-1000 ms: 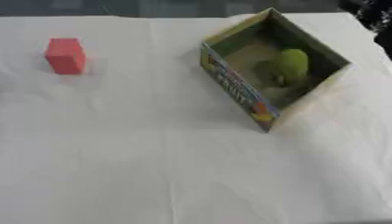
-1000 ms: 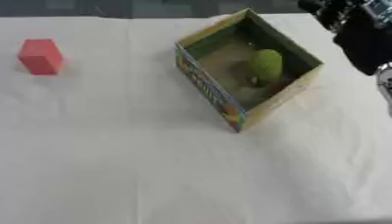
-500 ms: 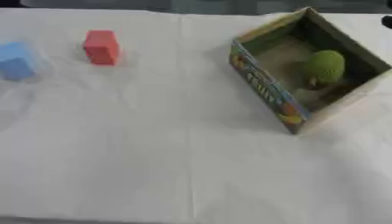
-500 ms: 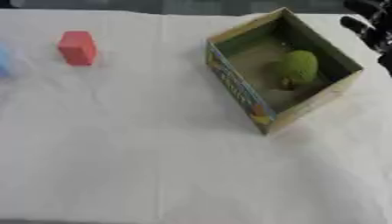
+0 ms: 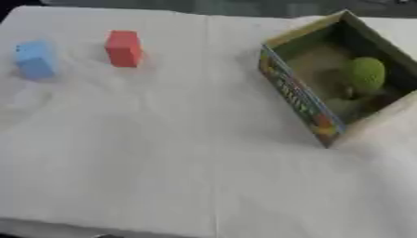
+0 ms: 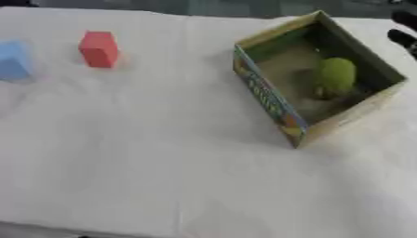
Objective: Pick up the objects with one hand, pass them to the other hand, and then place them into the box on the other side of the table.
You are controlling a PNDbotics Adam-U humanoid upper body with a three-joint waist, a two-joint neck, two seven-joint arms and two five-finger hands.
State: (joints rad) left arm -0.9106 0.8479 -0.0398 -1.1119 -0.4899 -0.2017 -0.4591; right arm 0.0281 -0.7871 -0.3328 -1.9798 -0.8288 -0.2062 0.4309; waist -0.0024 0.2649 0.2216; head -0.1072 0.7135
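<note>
Box (image 6: 269, 100) at table's (image 5: 163, 153) right, green object (image 6: 335, 75) inside; red block (image 5: 124, 48) and blue block (image 5: 35, 59) far left of box; right hand (image 6: 403, 35) beyond box, fingers' state unclear.

Table cover (image 5: 163, 153): white cloth, matt, faintly creased.
Box (image 6: 269, 100): cardboard, with a printed, colourful outer wall; plain brown and dull inside.
Green object (image 6: 335, 76): matt, slightly fuzzy-looking, seen inside the box.
Red block (image 5: 124, 48): matt, smooth, foam-like, at 11 o'clock.
Blue block (image 5: 35, 60): matt, smooth, at 10 o'clock.
</note>
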